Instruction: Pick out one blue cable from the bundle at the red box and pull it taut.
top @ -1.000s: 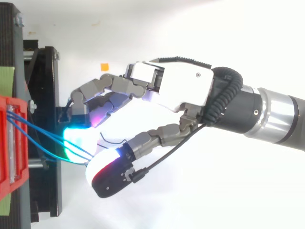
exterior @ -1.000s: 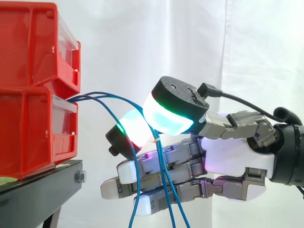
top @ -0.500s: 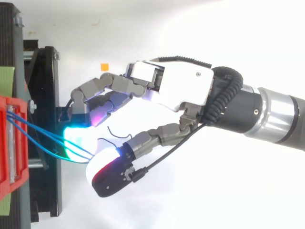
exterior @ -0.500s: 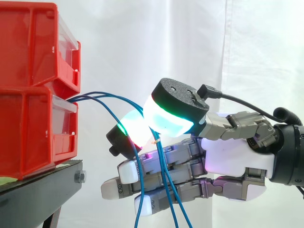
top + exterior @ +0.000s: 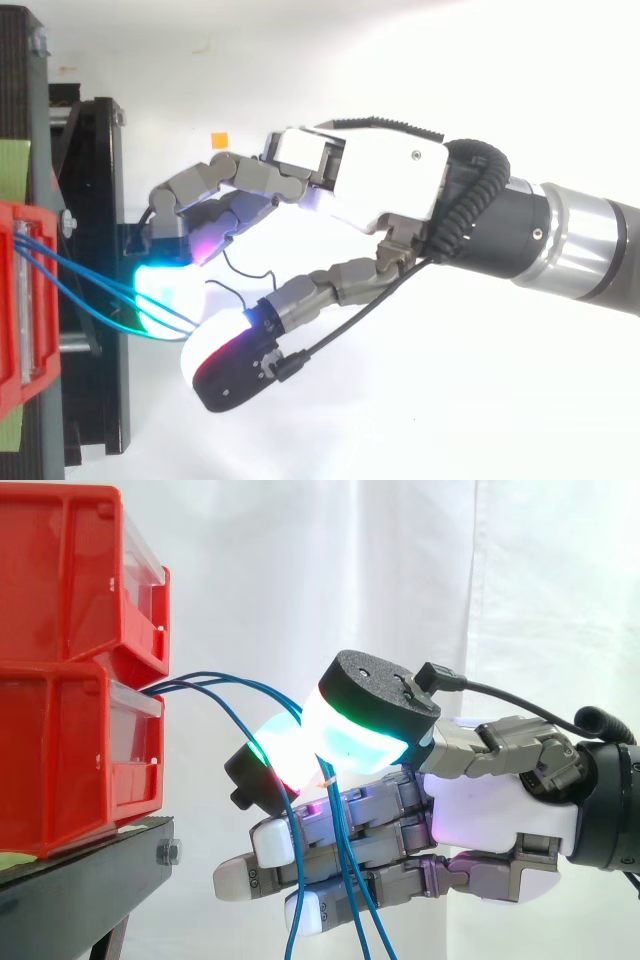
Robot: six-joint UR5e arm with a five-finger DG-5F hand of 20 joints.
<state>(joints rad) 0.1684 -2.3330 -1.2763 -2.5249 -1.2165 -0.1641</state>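
Pinching was the hand's [image 5: 500,820] state: thumb and one finger closed pad to pad on the cables [image 5: 232,696], the other fingers lying nearly straight below, stacked and pointing left.

Pads [image 5: 352,742]: glowed cyan-green, with red at the finger pad's lower edge.

Cables: thin blue strands that left the front of the lower bin [image 5: 60,760], arched right and down into the pinch, then hung slack across the lower fingers and out past the bottom of the side view. How many strands lay inside the pinch could not be told. From above they ran as slightly spread lines from bin to pads.

Upper bin [image 5: 60,570]: red, stacked on the lower bin.

Stand [image 5: 90,875]: black, under both.

Curtain [image 5: 300,580]: white, behind.
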